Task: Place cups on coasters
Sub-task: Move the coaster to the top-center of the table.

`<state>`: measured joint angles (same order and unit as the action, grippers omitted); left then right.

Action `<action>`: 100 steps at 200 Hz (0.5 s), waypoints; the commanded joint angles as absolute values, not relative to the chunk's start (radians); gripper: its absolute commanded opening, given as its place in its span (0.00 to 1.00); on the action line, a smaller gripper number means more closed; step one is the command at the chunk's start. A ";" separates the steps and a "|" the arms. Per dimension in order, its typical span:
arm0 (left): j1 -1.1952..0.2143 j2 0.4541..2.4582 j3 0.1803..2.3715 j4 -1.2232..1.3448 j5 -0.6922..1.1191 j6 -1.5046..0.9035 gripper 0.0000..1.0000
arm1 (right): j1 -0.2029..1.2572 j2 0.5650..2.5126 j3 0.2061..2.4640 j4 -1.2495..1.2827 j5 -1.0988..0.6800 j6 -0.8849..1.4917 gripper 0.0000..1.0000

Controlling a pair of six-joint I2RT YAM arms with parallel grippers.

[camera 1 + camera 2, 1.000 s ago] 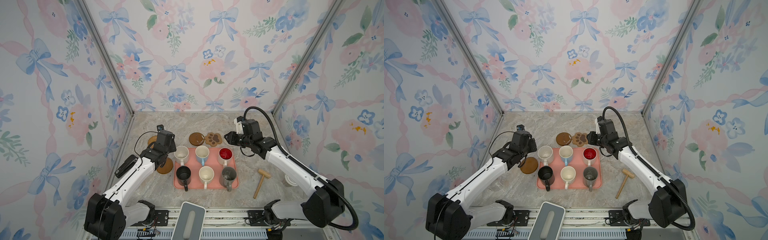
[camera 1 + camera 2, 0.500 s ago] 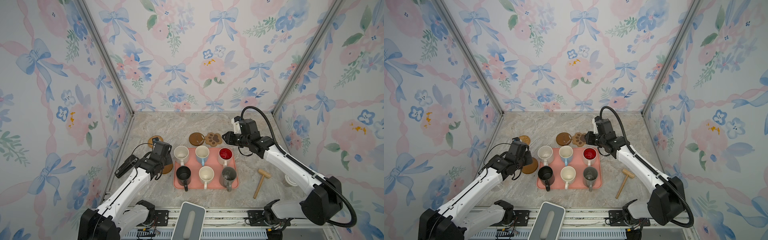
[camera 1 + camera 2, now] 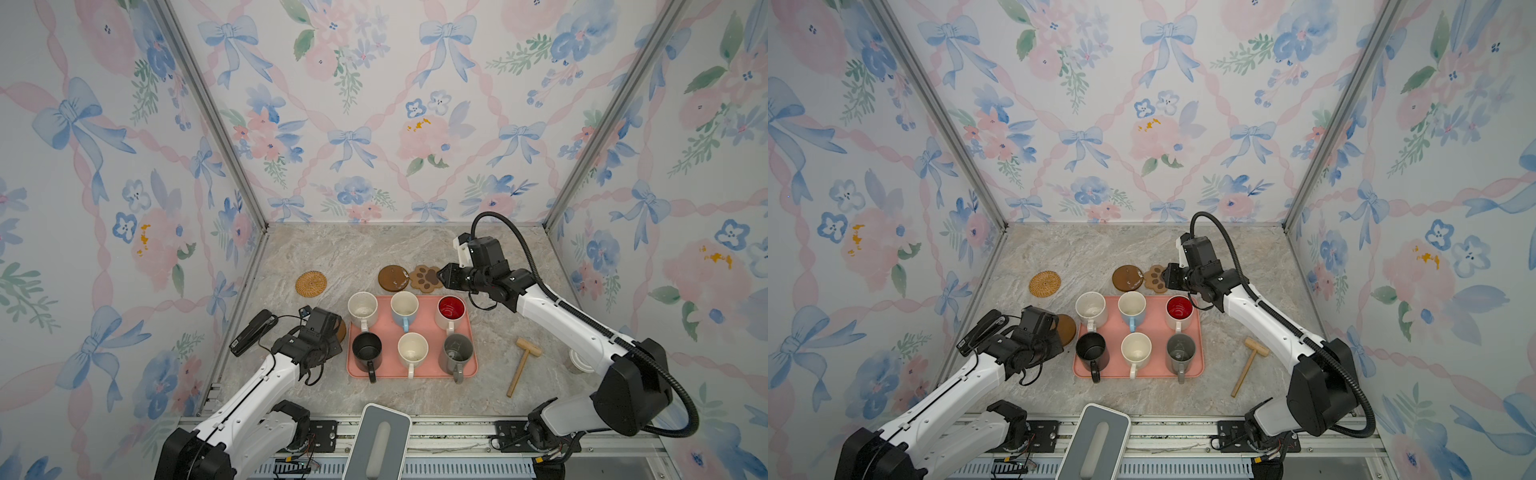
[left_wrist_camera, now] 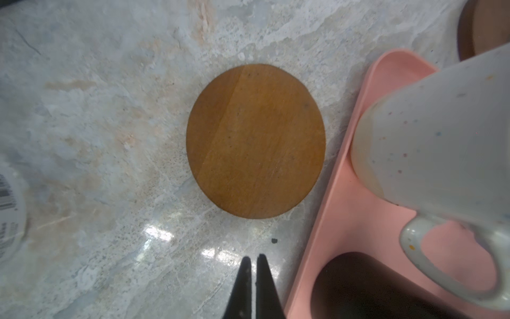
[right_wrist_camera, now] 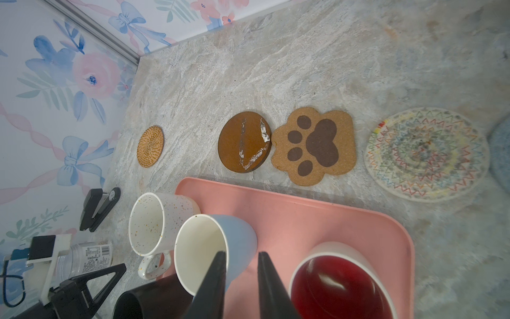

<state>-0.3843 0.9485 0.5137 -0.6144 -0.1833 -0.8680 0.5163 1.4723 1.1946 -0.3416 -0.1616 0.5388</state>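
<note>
All six cups are on the pink tray (image 3: 429, 323), none on a coaster yet: speckled cream mug (image 3: 363, 309), light-blue mug (image 3: 404, 305) and red-lined mug (image 3: 451, 309) in the far row, with the black, cream and grey ones nearer you.

The coasters lie around the tray. The scuffed brown round (image 5: 244, 142), paw-print coaster (image 5: 314, 145) and woven cream round (image 5: 426, 153) are just beyond it, and the plain brown round (image 4: 255, 140) is just beside its left edge.

Your right gripper (image 5: 241, 254) hangs over the far row, aimed between the light-blue and red-lined mugs. Its jaws are only a narrow gap apart and hold nothing. Your left gripper (image 4: 254, 261) is pinched shut and empty, just short of the plain brown round.

My read is that the first pick hasn't started. Spread the right jaws wider, straddle one mug's wall at the rim and squeeze firmly. Lift straight up to clear the tray's lip and the neighbouring mugs. Then set it down centred on the paw-print coaster.
</note>
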 commanded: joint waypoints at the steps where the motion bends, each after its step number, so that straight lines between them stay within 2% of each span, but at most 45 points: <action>1: -0.389 0.923 0.475 -0.639 -0.200 -0.952 0.00 | 0.527 1.488 1.230 -0.331 -0.173 0.534 0.24; 43: -0.387 0.900 0.422 -0.635 -0.255 -1.021 0.00 | 0.528 1.489 1.235 -0.332 -0.171 0.531 0.24; 100: -0.368 1.017 0.433 -0.601 -0.298 -1.032 0.00 | 0.526 1.488 1.238 -0.343 -0.162 0.529 0.24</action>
